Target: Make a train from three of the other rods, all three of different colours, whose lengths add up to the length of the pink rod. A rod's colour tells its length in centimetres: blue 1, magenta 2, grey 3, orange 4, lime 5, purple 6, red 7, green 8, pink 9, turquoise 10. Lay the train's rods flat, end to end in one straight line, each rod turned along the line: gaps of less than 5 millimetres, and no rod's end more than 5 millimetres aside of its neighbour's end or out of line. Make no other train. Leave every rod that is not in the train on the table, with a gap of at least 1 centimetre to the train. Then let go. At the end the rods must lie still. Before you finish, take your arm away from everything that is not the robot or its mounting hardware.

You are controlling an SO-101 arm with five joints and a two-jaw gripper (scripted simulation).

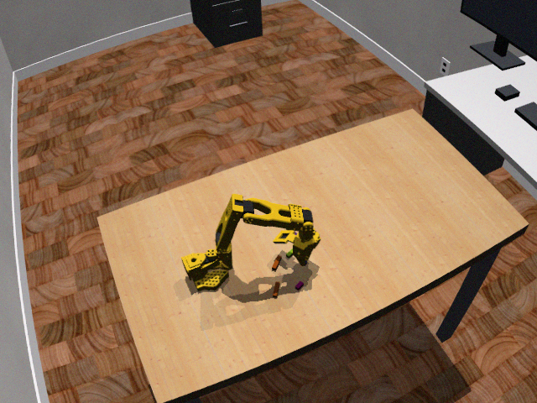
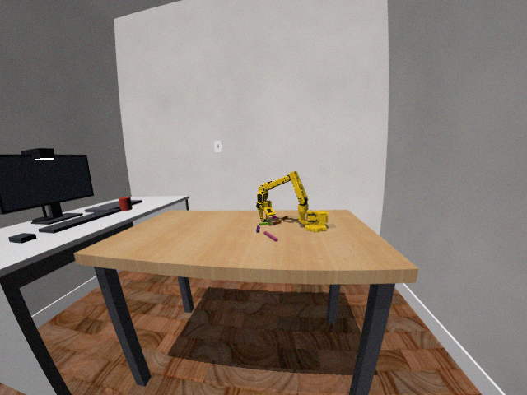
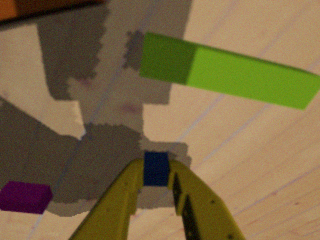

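Yellow fingers of the gripper are pressed against both sides of a small blue rod, clamping it right at the wooden table; whether the cube rests on the wood or is just off it cannot be told. In the wrist view a lime rod lies flat beyond the blue rod, well apart from it, partly in the arm's shadow. A magenta rod lies off to the left of the fingers, and the edge of an orange rod shows at the upper left corner. From above, the arm bends over from its base with the gripper pointing down, two orange-brown rods lying between base and gripper. The exterior view shows a pink rod lying flat nearer the table's front, apart from the cluster under the gripper.
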